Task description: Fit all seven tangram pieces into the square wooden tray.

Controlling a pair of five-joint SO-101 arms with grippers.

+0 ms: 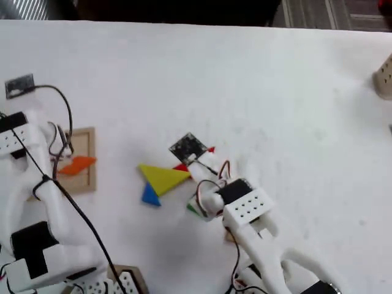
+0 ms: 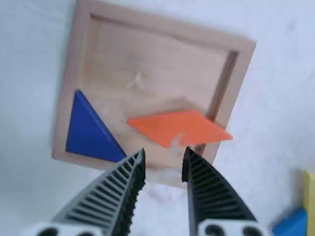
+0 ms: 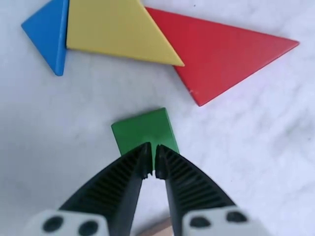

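From above, the wooden tray (image 1: 86, 160) lay beside the left arm, with the orange parallelogram (image 1: 76, 165) across its rim.

Left wrist: the left pincer (image 2: 163, 151) stood slightly open and empty. The orange piece was just ahead of its tips, and a blue triangle (image 2: 88, 128) lay flat in the tray.

Right wrist: the right pincer (image 3: 153, 147) was all but closed, gripping nothing, its tips over the green square (image 3: 142, 130). The yellow triangle (image 3: 118, 29) and red triangle (image 3: 221, 54) lay farther ahead.
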